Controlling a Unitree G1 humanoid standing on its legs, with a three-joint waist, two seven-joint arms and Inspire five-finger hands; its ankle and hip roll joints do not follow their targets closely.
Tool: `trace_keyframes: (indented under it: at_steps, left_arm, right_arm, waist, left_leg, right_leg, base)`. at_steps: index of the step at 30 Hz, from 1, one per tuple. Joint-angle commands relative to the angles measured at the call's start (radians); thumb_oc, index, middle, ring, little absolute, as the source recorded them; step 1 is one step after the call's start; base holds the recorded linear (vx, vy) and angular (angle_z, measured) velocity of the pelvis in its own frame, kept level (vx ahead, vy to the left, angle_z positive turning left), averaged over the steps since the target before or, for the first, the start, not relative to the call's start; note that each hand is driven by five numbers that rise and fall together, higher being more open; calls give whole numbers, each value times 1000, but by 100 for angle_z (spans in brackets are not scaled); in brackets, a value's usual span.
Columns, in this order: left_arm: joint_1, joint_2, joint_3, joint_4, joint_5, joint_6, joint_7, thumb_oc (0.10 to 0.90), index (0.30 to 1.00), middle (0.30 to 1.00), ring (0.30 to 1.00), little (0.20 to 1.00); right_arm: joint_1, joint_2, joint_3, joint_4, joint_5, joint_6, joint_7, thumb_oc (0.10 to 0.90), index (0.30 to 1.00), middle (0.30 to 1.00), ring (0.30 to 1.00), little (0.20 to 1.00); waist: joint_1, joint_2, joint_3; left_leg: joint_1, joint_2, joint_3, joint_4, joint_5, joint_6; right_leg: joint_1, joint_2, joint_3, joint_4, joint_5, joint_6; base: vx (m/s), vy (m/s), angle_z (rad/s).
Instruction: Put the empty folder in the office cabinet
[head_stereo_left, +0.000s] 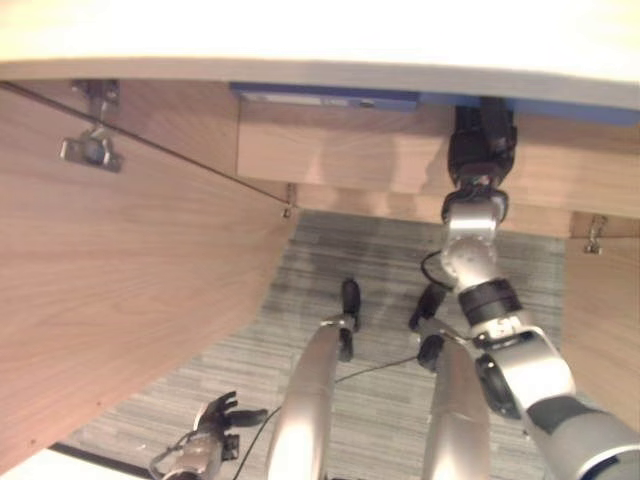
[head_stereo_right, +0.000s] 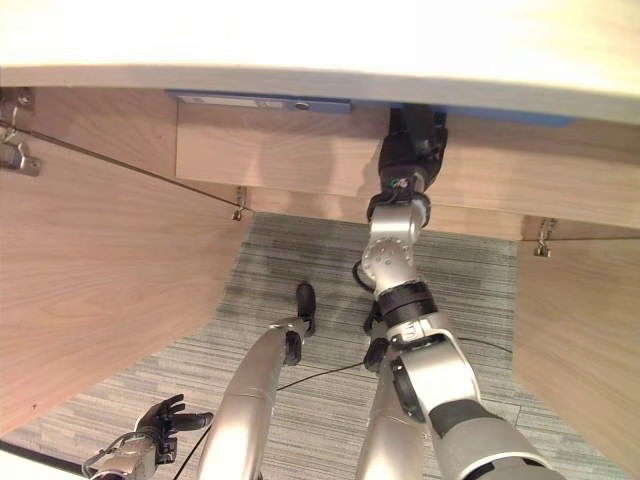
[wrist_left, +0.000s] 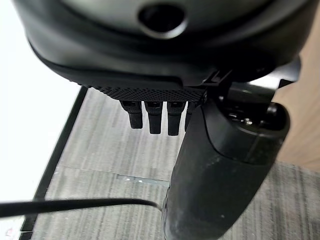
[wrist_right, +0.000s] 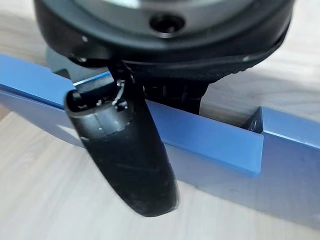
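1. Right hand: thumb and fingers open around the blue folder.
2. Folder lies flat on the cabinet shelf, between open doors.
3. Placement step, judged nearly complete; next: withdraw.
4. Left hand: relaxed, empty, low over carpet.

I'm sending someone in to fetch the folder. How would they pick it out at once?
Look under the pale top board of the wooden cabinet, on the shelf at the back. The folder lies flat there, with the right hand reaching up and open around it, thumb across its edge. It is the right-hand one of two blue things among light brown wood.
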Motion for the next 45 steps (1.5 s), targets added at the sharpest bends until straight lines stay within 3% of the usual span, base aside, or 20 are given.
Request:
trace_keyframes:
  at_steps: [1, 2, 4, 8, 11, 13, 14, 15, 17, 23, 27, 33, 45]
  left_arm:
    - [74, 111, -17, 86, 50, 10, -6, 800, 900, 900, 900, 900]
    - [73, 110, -17, 87, 51, 10, -6, 800, 900, 900, 900, 900]
    - [69, 121, -13, 97, 71, 9, -22, 800, 900, 900, 900, 900]
    - [69, 123, -9, 100, 88, 5, -27, 800, 900, 900, 900, 900]
    - [71, 113, -7, 103, 83, 4, -24, 800, 900, 900, 900, 900]
    - [59, 89, 5, 129, 62, 21, -4, 800, 900, 900, 900, 900]
    - [54, 79, 14, 138, 56, 27, 6, 800, 900, 900, 900, 900]
    - [53, 46, 34, 145, 60, 40, 32, 800, 900, 900, 900, 900]
    - [55, 18, 44, 140, 67, 47, 47, 800, 900, 900, 900, 900]
    - [60, -2, 46, 131, 59, 44, 57, 800, 900, 900, 900, 900]
    - [63, 20, 41, 111, 69, 25, 48, 800, 900, 900, 900, 900]
    - [67, 45, 52, 105, 75, 11, 32, 800, 900, 900, 900, 900]
    - [74, 108, 80, 121, 128, 1, -6, 800, 900, 900, 900, 900]
  right_arm:
    - [-28, -93, 135, 17, -112, 194, 88, 800, 900, 900, 900, 900]
    - [-29, -94, 136, 18, -111, 195, 90, 800, 900, 900, 900, 900]
    - [-6, -122, 190, 65, -151, 268, 133, 800, 900, 900, 900, 900]
    - [53, -120, 223, 52, -167, 298, 177, 800, 900, 900, 900, 900]
    - [88, -97, 204, 49, -150, 274, 169, 800, 900, 900, 900, 900]
    - [181, -28, 127, 17, -118, 218, 108, 800, 900, 900, 900, 900]
    - [216, -15, 109, -27, -110, 191, 91, 800, 900, 900, 900, 900]
    - [379, 18, 76, -204, -108, 140, 71, 800, 900, 900, 900, 900]
    - [496, 48, 70, -302, -85, 105, 75, 800, 900, 900, 900, 900]
    - [547, 68, 110, -363, -38, 95, 130, 800, 900, 900, 900, 900]
    - [497, -6, 184, -351, -56, 152, 206, 800, 900, 900, 900, 900]
    - [443, -76, 197, -352, -80, 167, 239, 800, 900, 900, 900, 900]
    - [242, -356, 333, -326, -375, 310, 245, 800, 900, 900, 900, 900]
  waist:
    - [21, 17, -18]
    - [21, 18, -18]
    - [22, 12, -16]
    - [19, 7, -11]
    - [14, 4, -7]
    - [-3, -5, -1]
    - [-12, -8, 1]
    - [-37, -17, 0]
    - [-56, -21, 4]
    - [-67, -21, 10]
    - [-55, -18, 14]
    - [-46, -20, 15]
    - [-27, -39, 8]
  left_leg:
    - [6, -7, -63, -76, -34, -56]
    - [6, -7, -63, -76, -34, -56]
    - [3, -7, -64, -77, -30, -57]
    - [0, -5, -62, -75, -27, -58]
    - [0, -3, -60, -74, -27, -58]
    - [2, -2, -56, -74, -30, -57]
    - [2, -1, -55, -76, -31, -57]
    - [1, -2, -55, -78, -34, -55]
    - [0, 0, -55, -80, -35, -55]
    - [1, 2, -53, -86, -31, -58]
    - [3, 3, -53, -90, -25, -59]
    - [7, 4, -55, -91, -23, -60]
    - [11, 9, -61, -92, -18, -62]
  right_leg:
    - [63, -19, -16, 24, -113, 71]
    - [63, -19, -16, 24, -113, 71]
    - [61, -19, -17, 23, -111, 69]
    - [60, -19, -23, 21, -110, 68]
    - [60, -19, -21, 20, -109, 68]
    - [62, -15, -18, 15, -108, 69]
    - [63, -14, -18, 12, -108, 69]
    - [62, -13, -18, 11, -107, 70]
    - [59, -12, -18, 10, -108, 69]
    - [60, -13, -20, -2, -101, 72]
    - [62, -13, -22, -4, -97, 73]
    - [66, -15, -22, -3, -96, 73]
    - [71, -18, -30, -4, -94, 73]
  base:
    - [0, 0, 0]
    - [0, 0, 0]
    - [4, -8, 2]
    - [0, 0, 0]
    - [0, 0, 0]
    - [7, 11, -3]
    - [15, 22, -7]
    - [0, 0, 0]
    - [0, 0, 0]
    - [-12, 12, -6]
    - [0, 0, 0]
    - [0, -2, 1]
    - [0, 0, 0]
